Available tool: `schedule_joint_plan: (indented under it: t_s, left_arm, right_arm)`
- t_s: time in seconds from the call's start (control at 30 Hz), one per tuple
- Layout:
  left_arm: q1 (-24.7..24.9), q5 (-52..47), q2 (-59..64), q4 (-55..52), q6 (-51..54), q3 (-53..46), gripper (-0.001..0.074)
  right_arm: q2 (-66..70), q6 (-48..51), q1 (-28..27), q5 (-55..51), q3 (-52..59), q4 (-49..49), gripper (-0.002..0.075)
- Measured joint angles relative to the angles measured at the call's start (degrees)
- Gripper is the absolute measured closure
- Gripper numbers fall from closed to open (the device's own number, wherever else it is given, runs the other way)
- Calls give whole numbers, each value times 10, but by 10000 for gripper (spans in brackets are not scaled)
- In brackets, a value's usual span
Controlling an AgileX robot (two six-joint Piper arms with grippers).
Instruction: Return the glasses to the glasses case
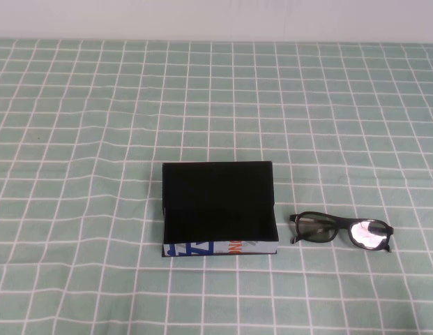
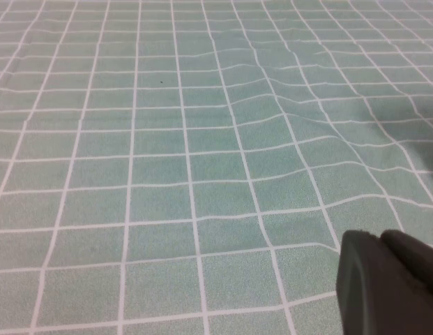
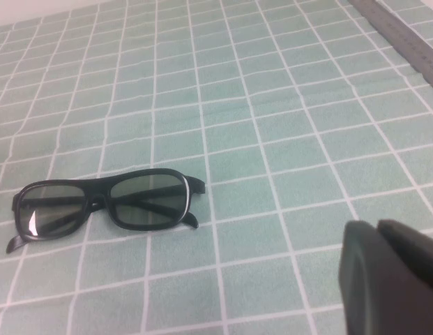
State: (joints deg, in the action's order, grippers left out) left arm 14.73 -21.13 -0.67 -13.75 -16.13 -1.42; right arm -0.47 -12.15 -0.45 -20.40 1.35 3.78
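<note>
Green checkered tablecloth [image 1: 97, 105] covers the whole table, a bit wrinkled, with a pale wall behind. So the glasses [image 1: 342, 230] are lying flat just to the robot's right of the glasses case [image 1: 217, 209], close but not touching, temples folded. The case sits mid-table with its black flap up and the white printed edge facing the robot. Neither arm shows in the high view. The right gripper [image 3: 394, 279] hovers over bare cloth near the glasses and the left gripper [image 2: 387, 283] hangs over empty cloth off to the left; both are pressed together. I'd guess the right arm does the grab, and pinching the bridge seems safest since the lenses look slick. Nothing's blocking the path, only cloth wrinkles.
</note>
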Motion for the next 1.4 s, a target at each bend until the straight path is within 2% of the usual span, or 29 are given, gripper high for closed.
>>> schedule_joint_plan:
  t_s: [1.4]
  left_arm:
    - [0,0,0,-11,0,0,740]
  right_arm:
    - [0,0,0,0,0,0,739]
